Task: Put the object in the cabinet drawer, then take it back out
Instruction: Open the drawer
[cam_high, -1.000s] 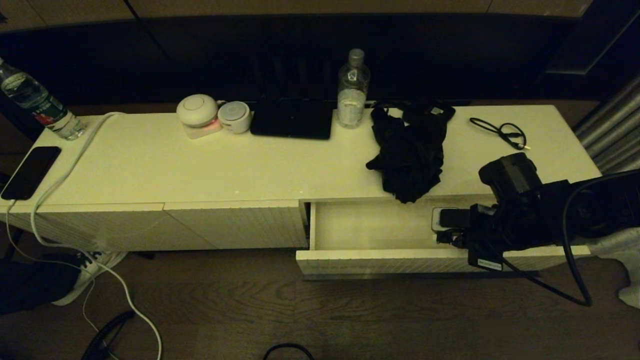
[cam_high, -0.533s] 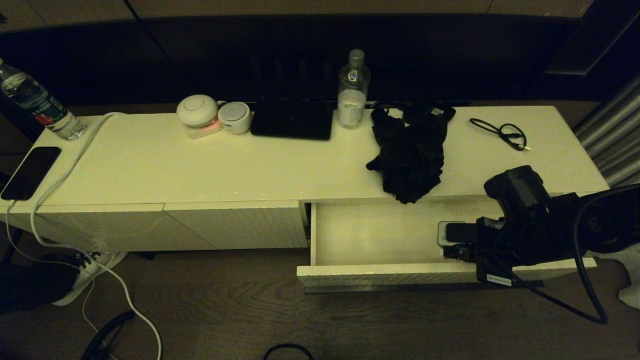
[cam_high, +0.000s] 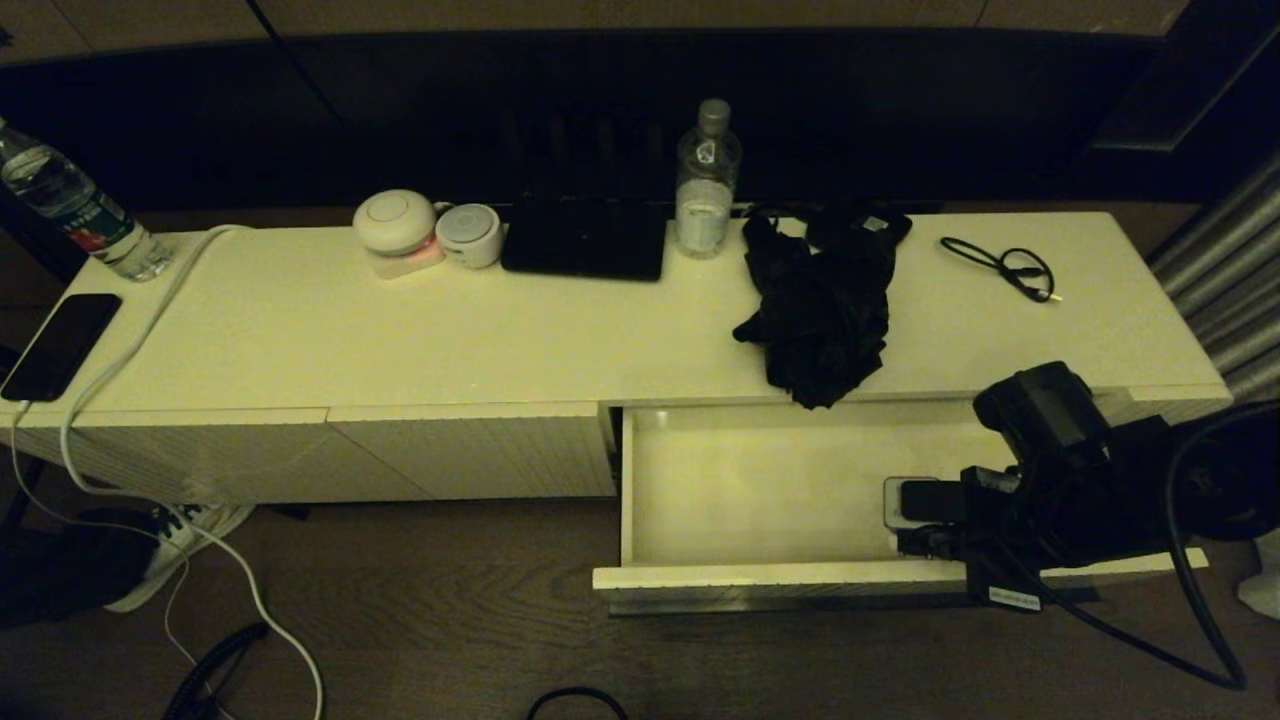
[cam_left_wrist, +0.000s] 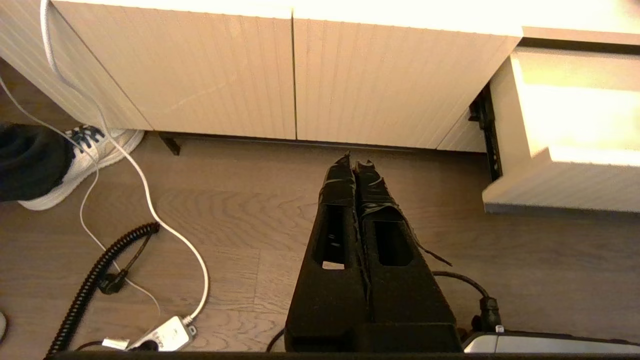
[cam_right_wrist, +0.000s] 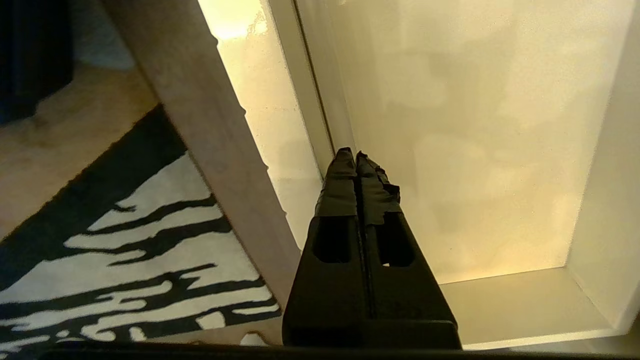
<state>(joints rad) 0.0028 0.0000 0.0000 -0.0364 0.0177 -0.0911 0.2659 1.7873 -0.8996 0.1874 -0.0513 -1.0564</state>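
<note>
Drawer-opening step: right gripper (cam_high: 900, 520), fingers pressed together and empty, sits inside the wide cream-white ribbed drawer (cam_high: 760, 577). Soft black fabric garment (cam_high: 820, 310) lies on the cabinet top; next comes grasping it.

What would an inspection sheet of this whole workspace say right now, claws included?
Surface: cream cabinet top, long and low.
Job's things: black garment bundled on the top, overhanging the front edge; drawer pulled open, nothing seen on its visible floor.
Clutter: two water bottles, two white round gadgets, black tablet, phone.
Claws: right claw shut, inside the drawer at its front wall; left claw shut, low over the floor.
Cables: white cable, thin black looped cable.
Surroundings: wood floor, sneaker, patterned rug.
</note>
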